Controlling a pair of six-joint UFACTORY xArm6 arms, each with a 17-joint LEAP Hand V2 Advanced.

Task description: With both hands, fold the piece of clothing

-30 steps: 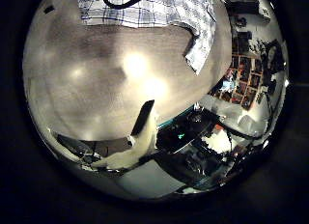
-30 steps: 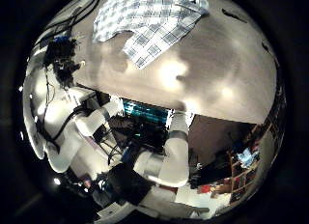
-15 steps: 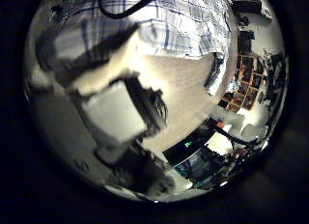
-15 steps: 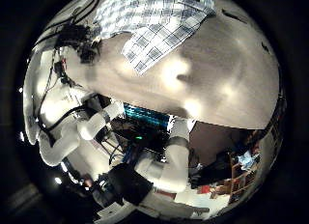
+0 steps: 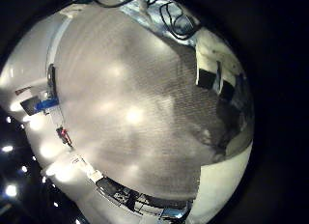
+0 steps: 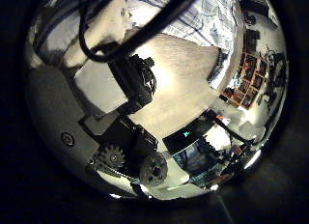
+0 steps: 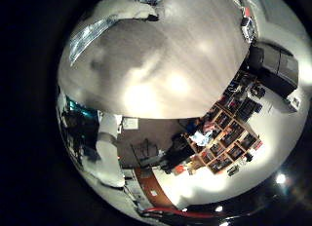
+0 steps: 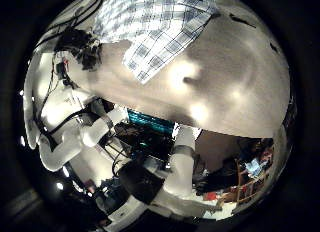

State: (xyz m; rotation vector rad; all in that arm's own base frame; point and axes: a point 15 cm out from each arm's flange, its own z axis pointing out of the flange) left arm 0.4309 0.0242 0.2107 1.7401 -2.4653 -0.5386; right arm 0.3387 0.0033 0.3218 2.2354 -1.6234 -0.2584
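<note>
A checked shirt (image 8: 150, 32) lies spread on the wooden table (image 8: 225, 77), as the right thumb side palm view shows. In that view my left hand (image 8: 78, 44) is at the shirt's edge. In the left thumb side palm view its fingers (image 6: 121, 84) are curled in close before the palm, with the checked cloth (image 6: 193, 16) right behind them and bunched at their tips. My right hand is high over the bare table, away from the shirt. A strip of the shirt (image 7: 117, 12) shows in the right little finger side palm view.
Beyond the table's edge stand shelves (image 7: 229, 129) and equipment with a lit screen (image 8: 150, 120).
My left hand's fingers have curled in front of its palm and closed at the shirt's edge. The right hand's view has barely shifted.
</note>
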